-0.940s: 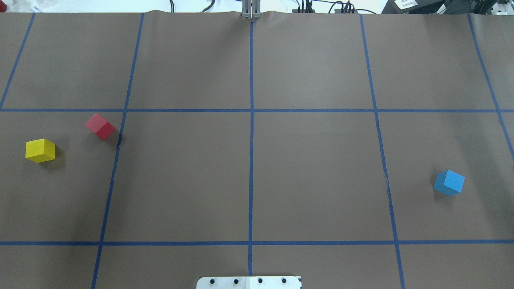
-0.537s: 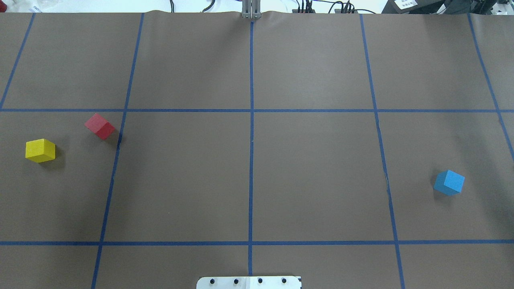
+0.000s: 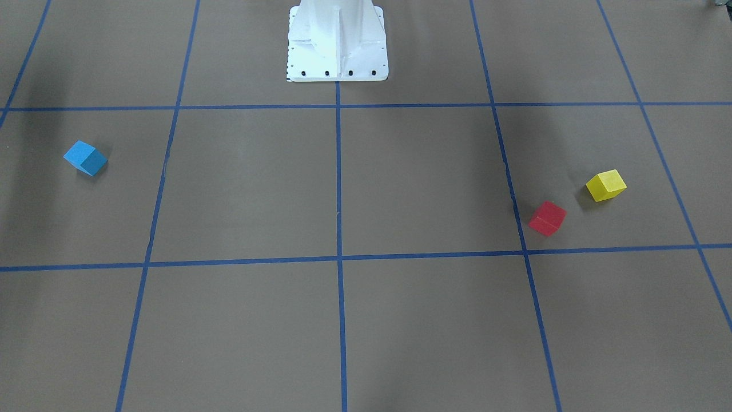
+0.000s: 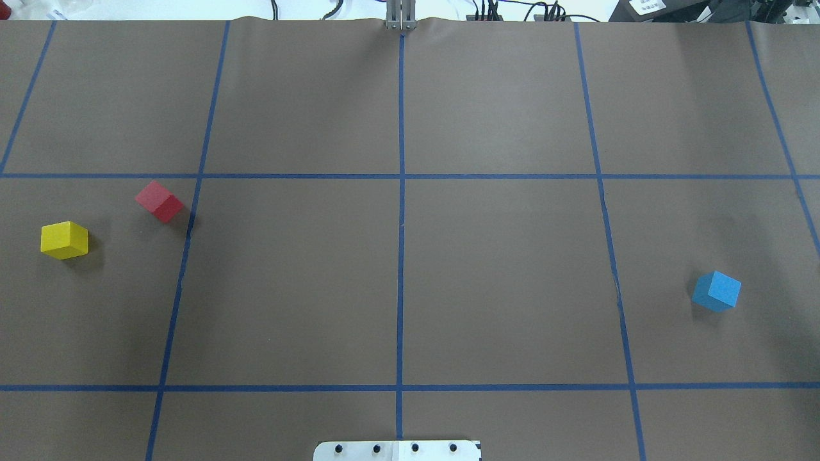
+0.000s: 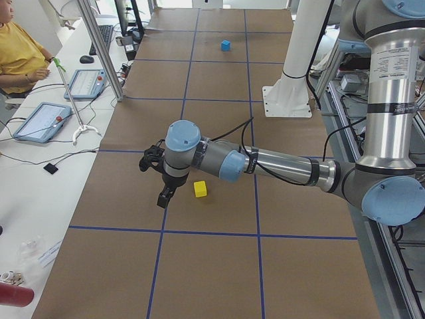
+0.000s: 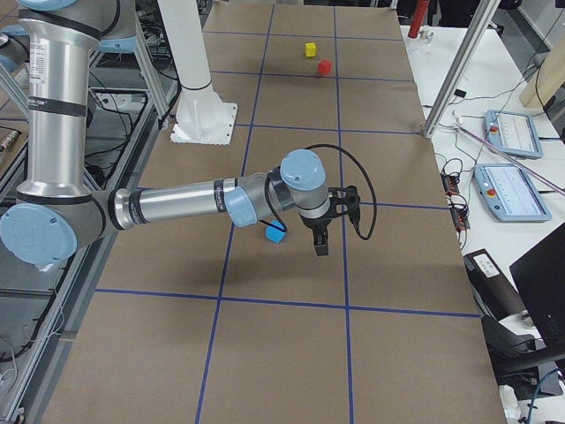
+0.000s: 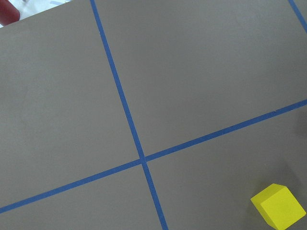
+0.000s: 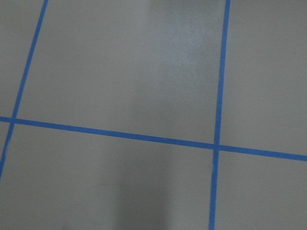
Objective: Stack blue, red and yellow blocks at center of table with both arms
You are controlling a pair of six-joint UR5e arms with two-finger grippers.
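The blue block [image 4: 716, 291], probably the stack's base, rests on the table [image 4: 512, 256] below the right gripper [image 6: 319, 246] and slightly base-ward of it, far from the left gripper [image 5: 163, 197] near the yellow block [image 5: 200, 189]; whether either claw is spread cannot be told

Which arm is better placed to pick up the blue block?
The right one. The blue block lies on the robot's right side, and the right gripper hangs near it; the left gripper is by the yellow block.

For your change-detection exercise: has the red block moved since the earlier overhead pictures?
No. The red block keeps its place just left of the tape line.
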